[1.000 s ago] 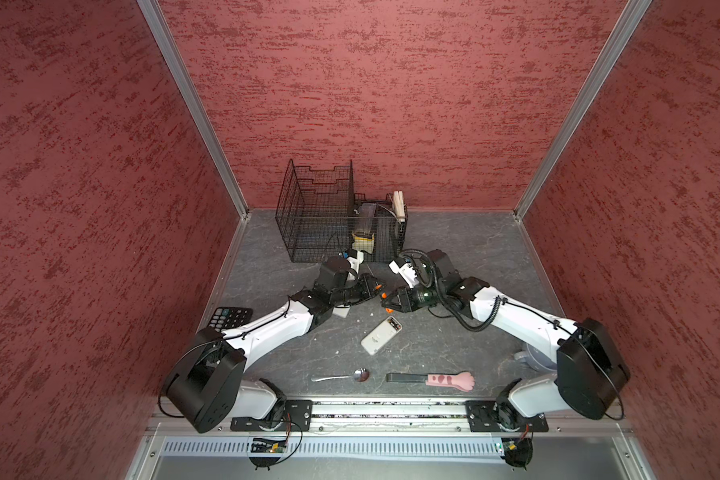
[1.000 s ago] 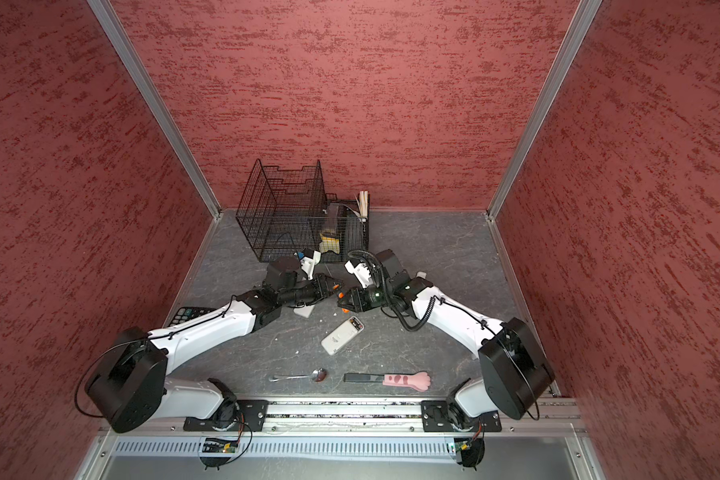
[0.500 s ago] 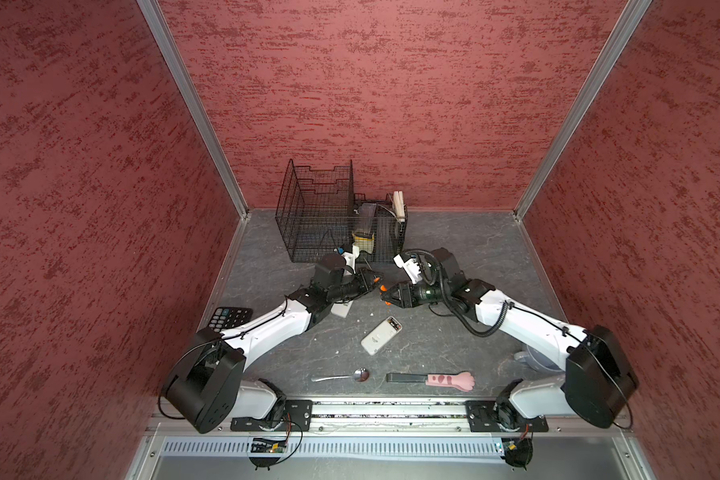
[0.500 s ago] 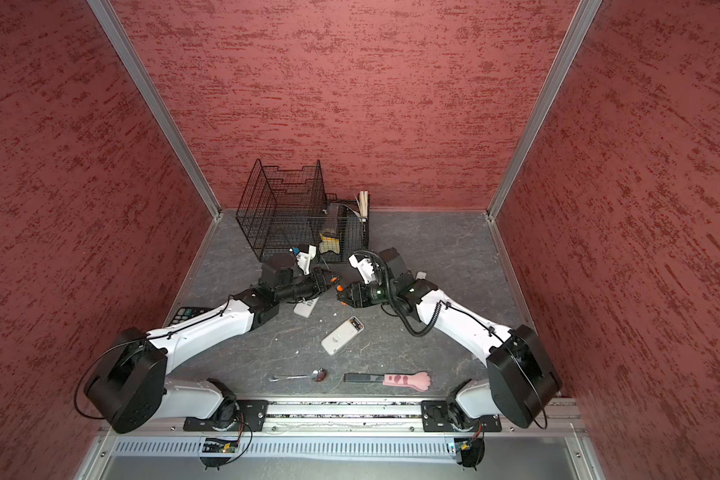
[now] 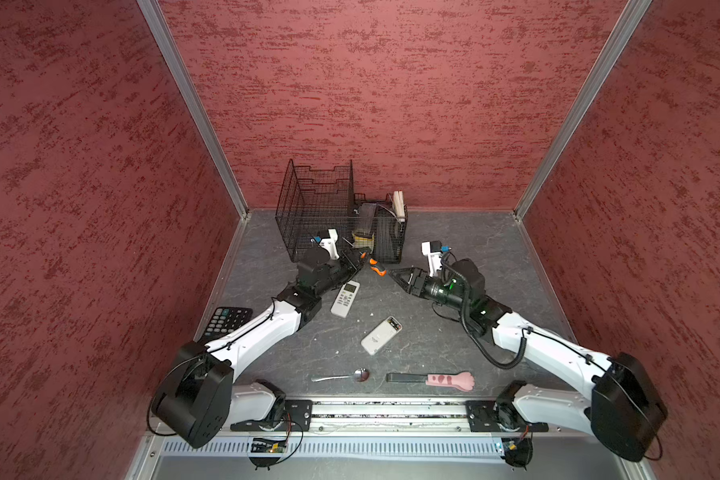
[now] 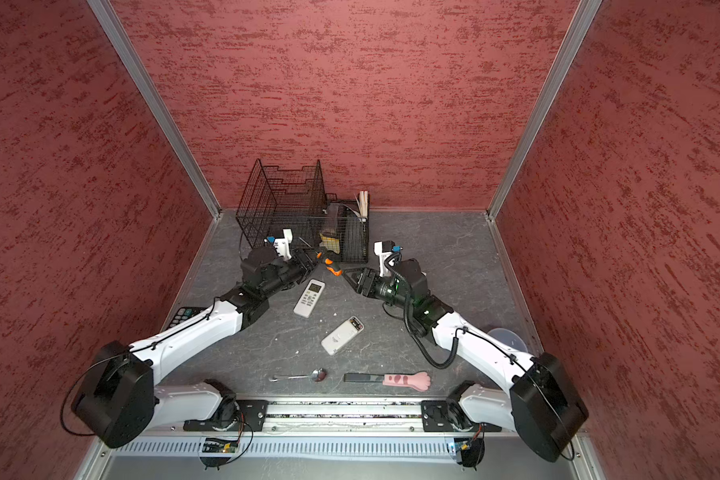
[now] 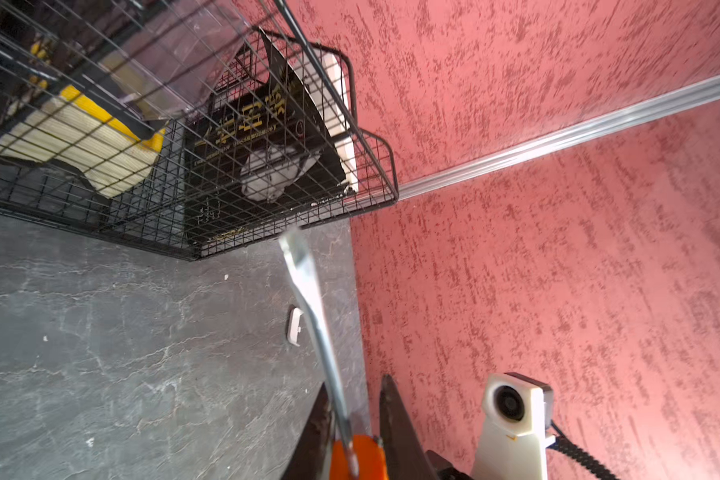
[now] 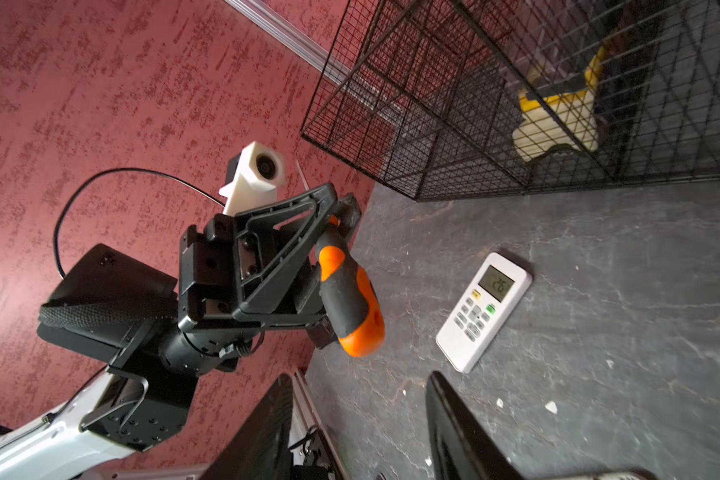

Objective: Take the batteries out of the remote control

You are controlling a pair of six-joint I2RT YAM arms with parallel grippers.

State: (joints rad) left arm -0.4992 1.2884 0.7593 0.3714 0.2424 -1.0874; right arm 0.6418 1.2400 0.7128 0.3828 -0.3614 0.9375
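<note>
left fingers (image 8: 321, 203) clenched on screwdriver (image 8: 346, 299) handle; right fingers (image 8: 445, 407) released, empty. batteries (image 5: 393, 323) apparently seated in open bay of face-down remote (image 5: 377, 338) on worktop (image 5: 454, 241). advice: right steadies remote; blade levers one battery end gently.

A white remote control (image 5: 380, 336) lies face down, slanted, at mid-frame on the bench (image 5: 474, 232). Its upper-right compartment is open, with dark batteries (image 5: 393, 323) inside, too small to count.

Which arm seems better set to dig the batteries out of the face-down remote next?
Probably left: the left gripper is shut on the screwdriver, a likely prying tool; the right gripper stands open, empty.
</note>
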